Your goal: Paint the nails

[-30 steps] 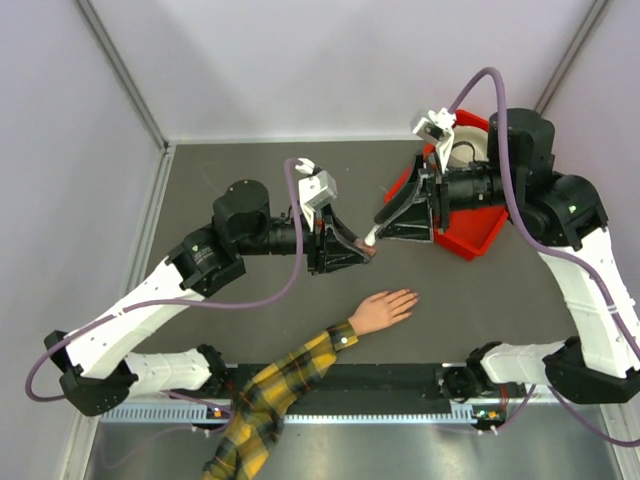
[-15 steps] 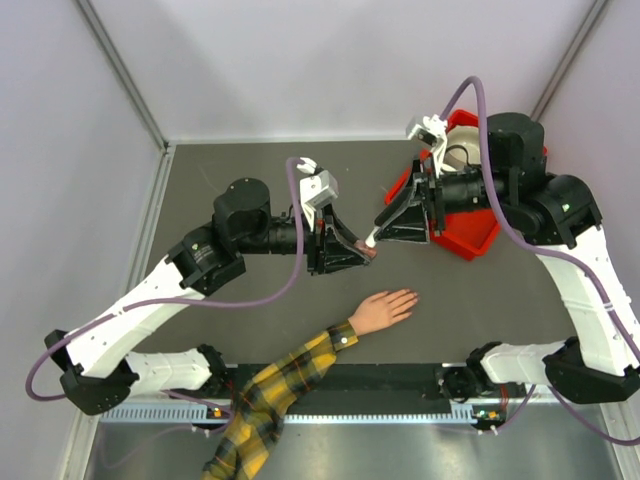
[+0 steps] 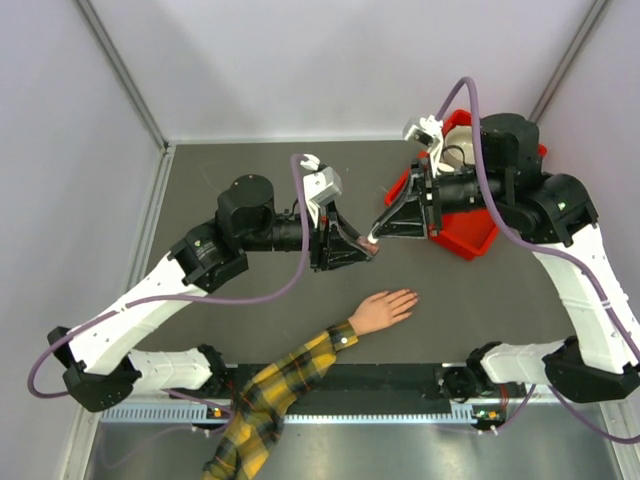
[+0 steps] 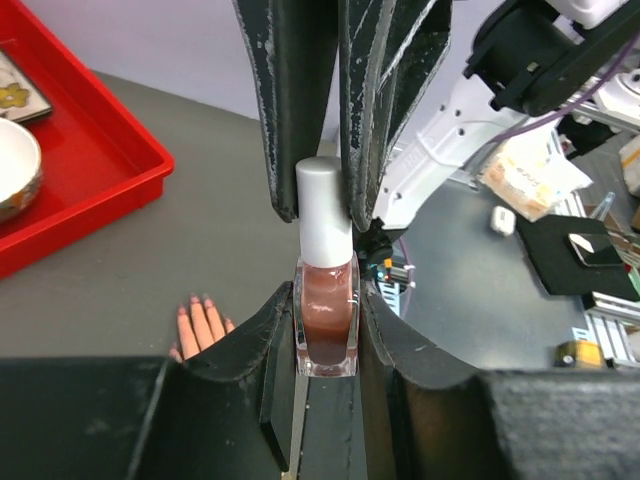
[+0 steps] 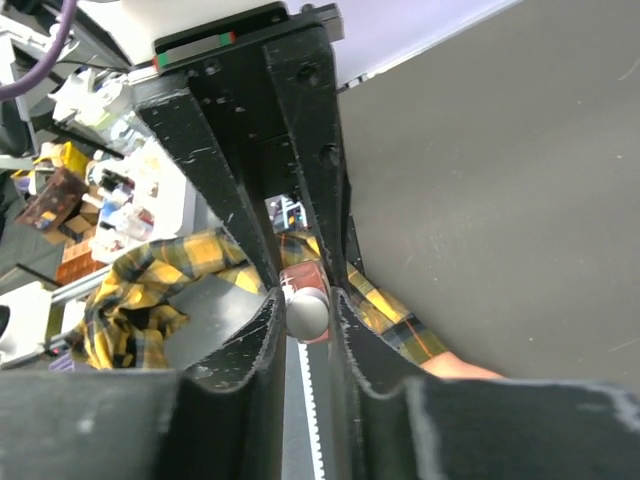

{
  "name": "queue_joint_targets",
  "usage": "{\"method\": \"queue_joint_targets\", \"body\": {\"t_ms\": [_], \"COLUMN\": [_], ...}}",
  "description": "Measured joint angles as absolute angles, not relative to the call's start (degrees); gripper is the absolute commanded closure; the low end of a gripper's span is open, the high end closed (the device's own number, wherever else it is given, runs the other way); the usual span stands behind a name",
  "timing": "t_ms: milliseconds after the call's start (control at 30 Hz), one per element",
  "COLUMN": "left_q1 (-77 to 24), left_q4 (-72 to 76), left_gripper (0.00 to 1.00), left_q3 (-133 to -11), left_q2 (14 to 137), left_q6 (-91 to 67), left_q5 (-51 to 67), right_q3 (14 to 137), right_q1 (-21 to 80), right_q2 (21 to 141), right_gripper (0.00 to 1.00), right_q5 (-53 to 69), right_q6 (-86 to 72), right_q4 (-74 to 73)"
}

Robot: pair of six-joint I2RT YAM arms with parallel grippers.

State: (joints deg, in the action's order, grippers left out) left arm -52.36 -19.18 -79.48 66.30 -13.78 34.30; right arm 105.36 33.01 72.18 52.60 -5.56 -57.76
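Note:
My left gripper [image 3: 366,253] is shut on a small glass bottle of brown-red nail polish [image 4: 327,325] and holds it above the table. My right gripper [image 3: 377,232] meets it from the other side and is shut on the bottle's white cap [image 4: 324,210]. In the right wrist view the cap [image 5: 307,314] sits between my right fingers, with the bottle [image 5: 300,276] behind it. The pale mannequin hand [image 3: 380,310] lies flat below the bottle, in a yellow plaid sleeve [image 3: 280,395]. Its nails [image 4: 195,301] look pinkish in the left wrist view.
A red tray [image 3: 480,242] with a white bowl [image 3: 462,148] stands at the back right, under my right arm. It also shows in the left wrist view [image 4: 100,150]. Grey walls close in the dark table.
The right wrist has shifted slightly left and turned a little while staying on the cap. The left gripper keeps the bottle in nearly the same place. The hand has not moved.

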Motion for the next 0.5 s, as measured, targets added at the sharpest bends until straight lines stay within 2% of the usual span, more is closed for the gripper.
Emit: {"method": "queue_joint_targets", "body": {"t_ms": [67, 233, 367, 500], "left_q1": [-52.36, -52.51, -53.08, -53.78], "left_q4": [-20.10, -22.68, -22.68, -13.72], "left_gripper": [1.00, 1.00, 1.00, 1.00], "left_q3": [-79.83, -80.49, -79.92, -74.15], "left_q2": [66.39, 66.65, 66.89, 67.00], "left_q6": [-13.32, -10.94, -7.29, -0.93], "left_q5": [32.99, 25.45, 14.24, 1.98], "right_q3": [105.36, 105.34, 106.00, 107.18], "right_q1": [33.23, 34.33, 37.71, 41.34], "right_q2": [72.34, 73.06, 74.43, 76.99], "right_gripper": [1.00, 1.00, 1.00, 1.00], "right_q5": [52.07, 45.01, 31.05, 12.64], "right_q6": [-5.65, -7.03, -12.95, -27.18], "right_q4": [-57.67, -57.28, -55.53, -55.16]}}
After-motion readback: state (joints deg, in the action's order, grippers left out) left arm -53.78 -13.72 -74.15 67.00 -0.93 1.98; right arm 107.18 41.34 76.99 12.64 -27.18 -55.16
